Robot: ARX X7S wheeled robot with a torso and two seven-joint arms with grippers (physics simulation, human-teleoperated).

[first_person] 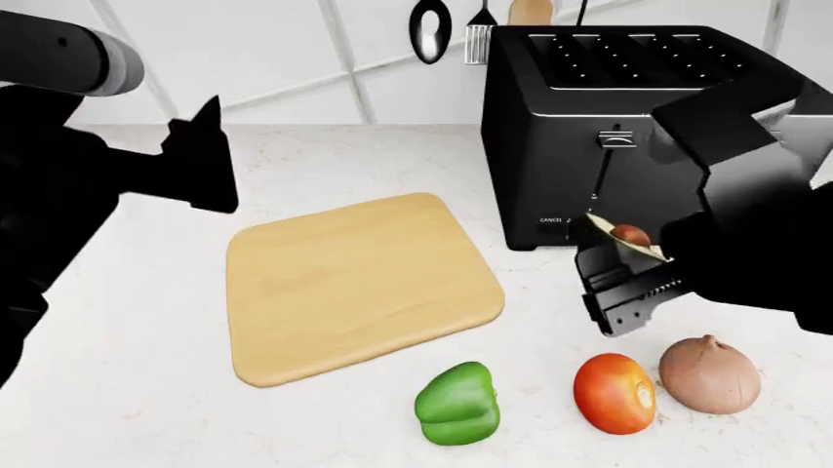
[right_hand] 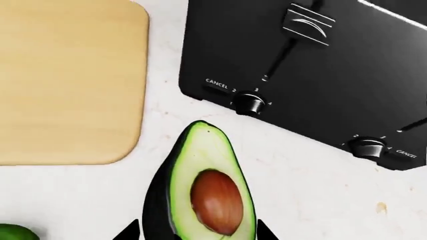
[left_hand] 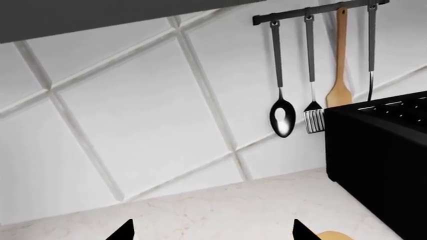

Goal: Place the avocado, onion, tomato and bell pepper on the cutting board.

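My right gripper point(right_hand: 197, 234) is shut on the avocado point(right_hand: 207, 190), whose pale cut face and brown pit face the camera. In the head view it holds the avocado point(first_person: 627, 237) above the counter, in front of the toaster and to the right of the cutting board point(first_person: 358, 283). The board lies bare; it also shows in the right wrist view point(right_hand: 67, 80). The bell pepper point(first_person: 458, 403), tomato point(first_person: 614, 392) and onion point(first_person: 708, 374) sit in a row on the counter near the front right. My left gripper point(first_person: 202, 161) is open and empty, raised past the board's far left corner point(left_hand: 212, 232).
A black toaster point(first_person: 612, 117) stands at the back right, close behind the held avocado; it also shows in the left wrist view point(left_hand: 380, 155). A spoon point(left_hand: 282, 117), a spatula and a wooden turner point(left_hand: 340, 90) hang on a rail against the tiled wall.
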